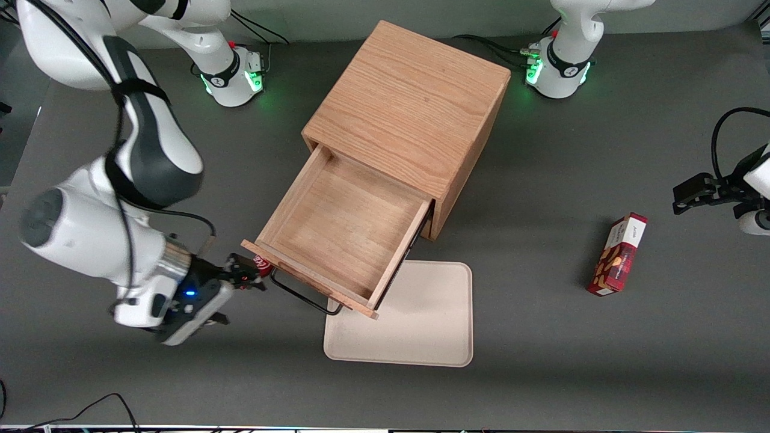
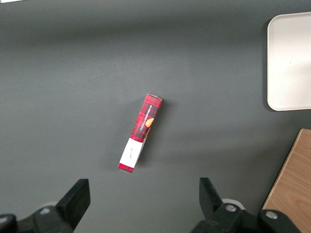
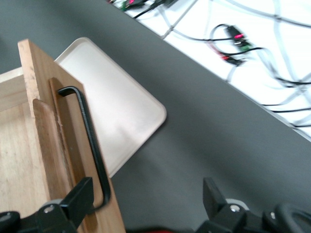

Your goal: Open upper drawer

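The upper drawer [image 1: 343, 222] of the oak cabinet [image 1: 409, 102] stands pulled far out, and its inside is bare. Its thin black wire handle [image 1: 304, 294] runs along the drawer front, which faces the front camera. My right gripper [image 1: 243, 279] is open and holds nothing. It is just off the handle's end toward the working arm's end of the table. In the right wrist view the gripper [image 3: 146, 199] has one finger [image 3: 80, 199] over the drawer front [image 3: 43, 145] by the handle's bend [image 3: 92, 145]. The other finger is over bare table.
A beige tray [image 1: 421, 325] lies on the table partly under the open drawer; it also shows in the right wrist view [image 3: 116, 107]. A small red can [image 1: 260, 264] sits by my gripper's fingers. A red box [image 1: 619, 255] lies toward the parked arm's end.
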Tool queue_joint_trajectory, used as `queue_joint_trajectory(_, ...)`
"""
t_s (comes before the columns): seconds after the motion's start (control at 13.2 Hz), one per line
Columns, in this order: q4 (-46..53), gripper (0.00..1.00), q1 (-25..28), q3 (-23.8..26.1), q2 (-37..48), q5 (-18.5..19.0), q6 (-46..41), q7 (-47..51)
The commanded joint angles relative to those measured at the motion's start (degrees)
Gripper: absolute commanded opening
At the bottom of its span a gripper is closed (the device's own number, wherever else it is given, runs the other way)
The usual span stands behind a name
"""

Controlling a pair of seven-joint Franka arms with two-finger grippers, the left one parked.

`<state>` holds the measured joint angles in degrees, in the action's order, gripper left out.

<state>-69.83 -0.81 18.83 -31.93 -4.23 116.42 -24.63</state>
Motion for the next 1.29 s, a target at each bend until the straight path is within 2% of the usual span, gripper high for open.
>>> queue_joint_trajectory(0.0,-8.37,1.0,-3.4,-1.52,9.66,-1.92,-2.07,-0.95)
queue_joint_trajectory(0.3,-21.18,1.0,-7.27,-6.0,25.46,-1.84,-11.99,8.79)
queue_joint_trajectory(0.53,-31.14,1.0,-8.25,-7.84,36.39,-0.96,-15.87,23.7)
queue_joint_trajectory(0.76,-30.89,1.0,-7.72,-7.76,38.43,1.85,-20.53,33.91)
queue_joint_trajectory(1.21,-30.55,1.0,-8.07,-7.5,38.17,3.08,-20.8,33.86)
